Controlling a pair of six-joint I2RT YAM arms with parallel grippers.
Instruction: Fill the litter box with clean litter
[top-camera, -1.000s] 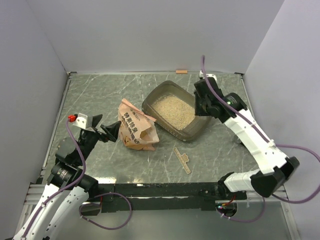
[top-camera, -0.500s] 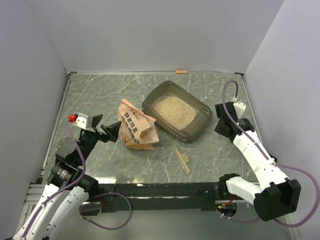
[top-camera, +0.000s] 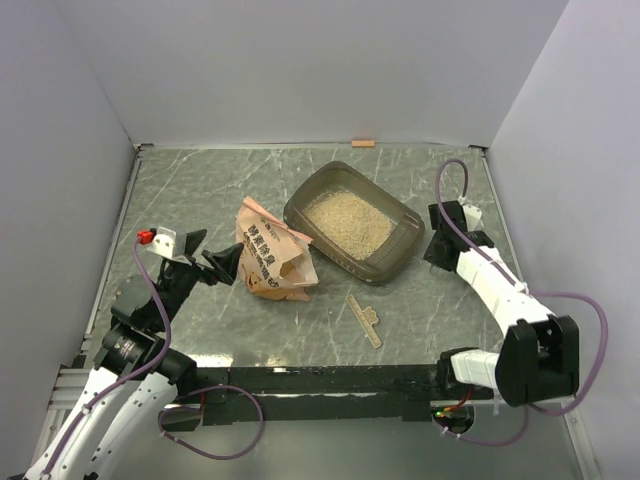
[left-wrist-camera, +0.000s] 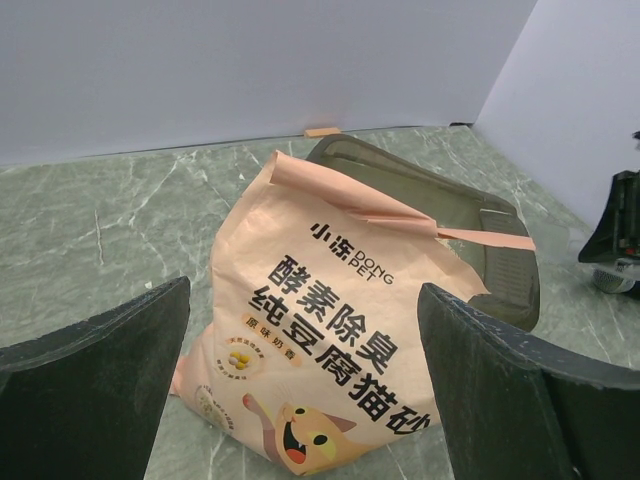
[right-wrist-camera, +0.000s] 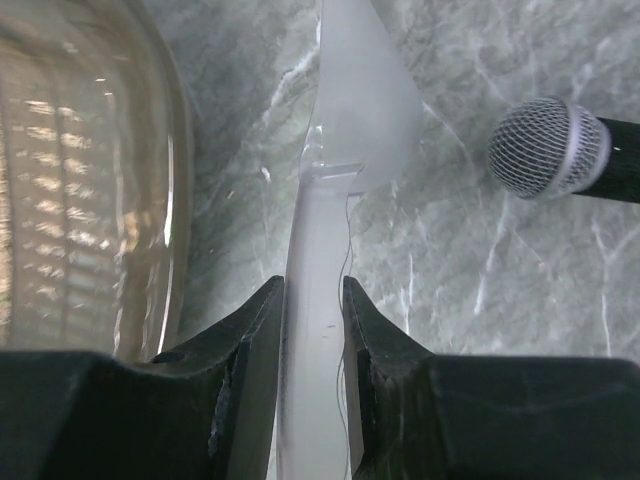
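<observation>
My left gripper (left-wrist-camera: 303, 290) stands released, jaws wide, facing the orange bag (left-wrist-camera: 320, 340), which slumps near the middle of the table (top-camera: 200, 190) with its top torn open. Just right of the bag sits the litter box (top-camera: 400, 250), angled toward the near right corner, with clean litter (top-camera: 345, 218) spread inside. My right gripper (right-wrist-camera: 312, 290) is clenched on a pale translucent plastic piece (right-wrist-camera: 350, 120) beside the box's right rim, close to the table's right edge. I see open room along the far and left edges. A tan strip (top-camera: 365, 320) lies toward the near edge.
</observation>
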